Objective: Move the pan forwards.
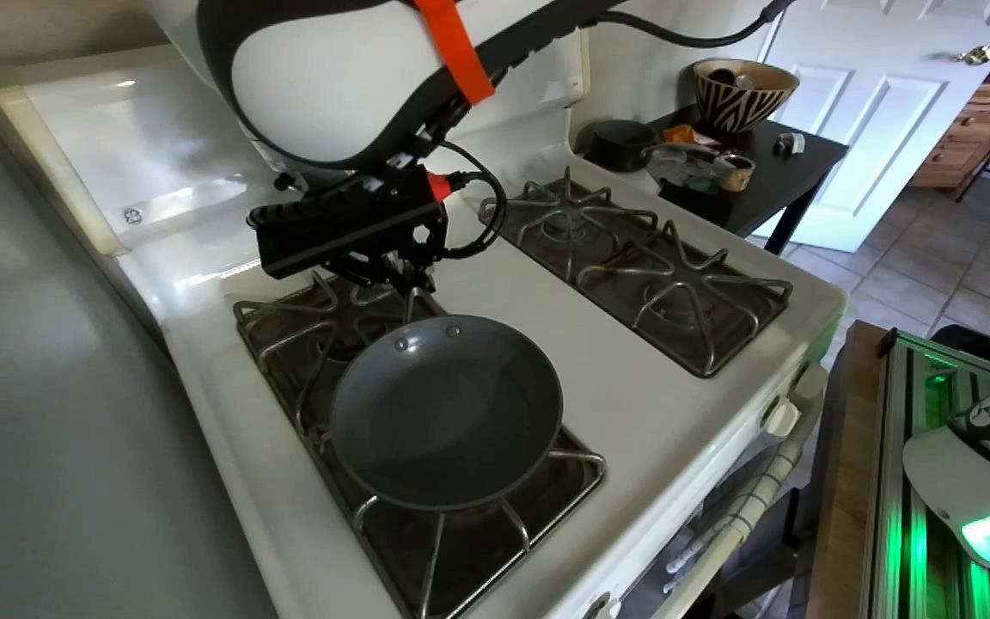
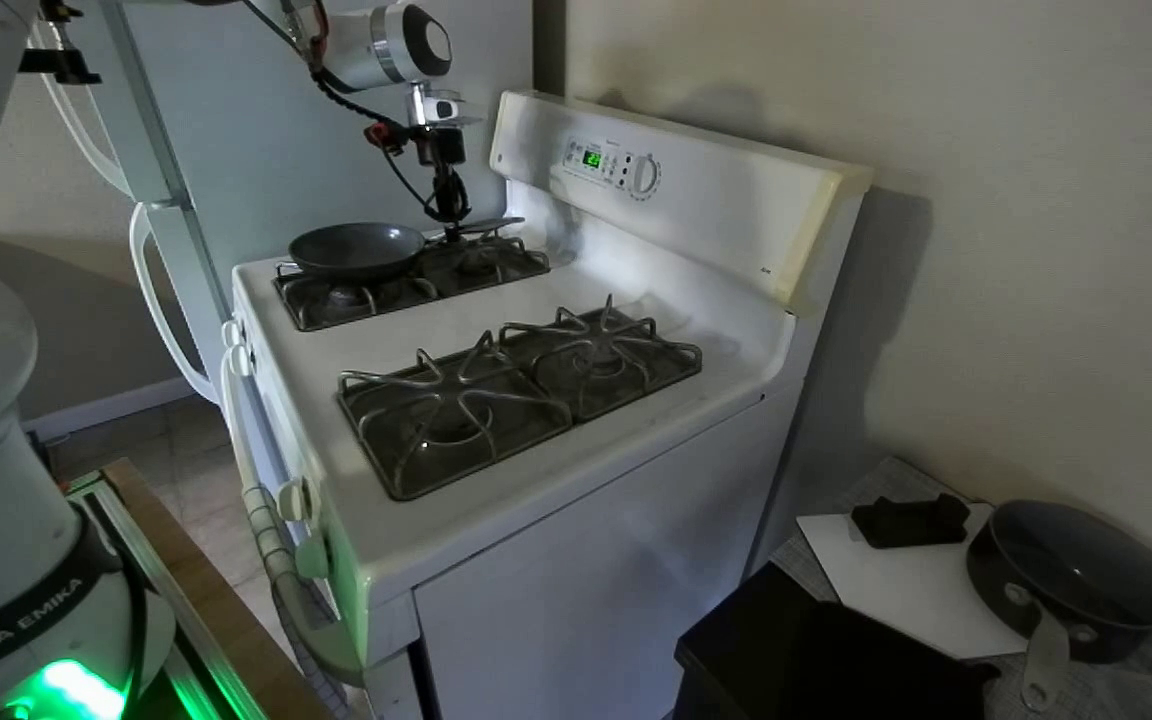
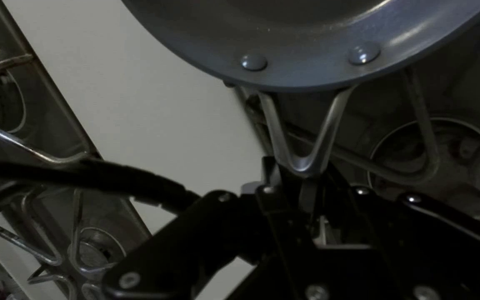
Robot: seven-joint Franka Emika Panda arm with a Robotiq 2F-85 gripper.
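The pan (image 1: 448, 413) is round, shallow and dark grey. It is over the front part of the burner pair beside the fridge, its handle toward the stove's back panel; the pan also shows in an exterior view (image 2: 356, 250). I cannot tell whether it rests fully on the grate. In the wrist view the pan's near rim (image 3: 306, 73) shows two rivets and a V-shaped metal handle base (image 3: 300, 164). My gripper (image 3: 302, 185) has its fingers close on both sides of the handle and looks shut on it. The gripper also shows in both exterior views (image 1: 412, 279) (image 2: 451, 225).
A second burner pair with grey grates (image 1: 675, 297) lies across a white strip of stovetop (image 1: 598, 378). The back panel (image 2: 676, 190) rises behind the burners. The fridge (image 2: 336, 150) stands close beside the pan. A saucepan (image 2: 1071, 570) stands off the stove.
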